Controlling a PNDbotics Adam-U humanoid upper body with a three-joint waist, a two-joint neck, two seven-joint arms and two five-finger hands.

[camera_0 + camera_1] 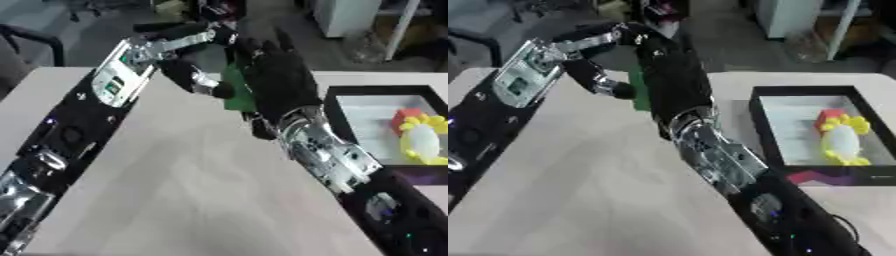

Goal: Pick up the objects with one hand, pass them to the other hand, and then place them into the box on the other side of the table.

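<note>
Green flat object (236, 92) is up in the air over the far middle of the desk (184, 180), sandwiched between both hands, only a strip of it shows, shape unclear. Right hand (278, 75) sits in front of it w/ back of the hand toward the camera, black fingers (262, 50) pointing up and fairly straight, lying against the green piece; whether the thumb curls behind it, can't tell. Left hand (194, 75) comes in from the left, fingers curled down and in, tips meeting the green object's left edge, looks like a pinch on it. Both arms cross the desk diagonally, silver and black, left forearm (118, 75) from lower left, right forearm (328, 152) from lower right. Off to the right, black-rimmed box (761, 125) rests on the desk w/ a pale floor, well apart from the hands. Inside it: a yellow and white toy (842, 142) w/ a red bit (829, 118) touching its upper end, lying toward the box's right side.
</note>
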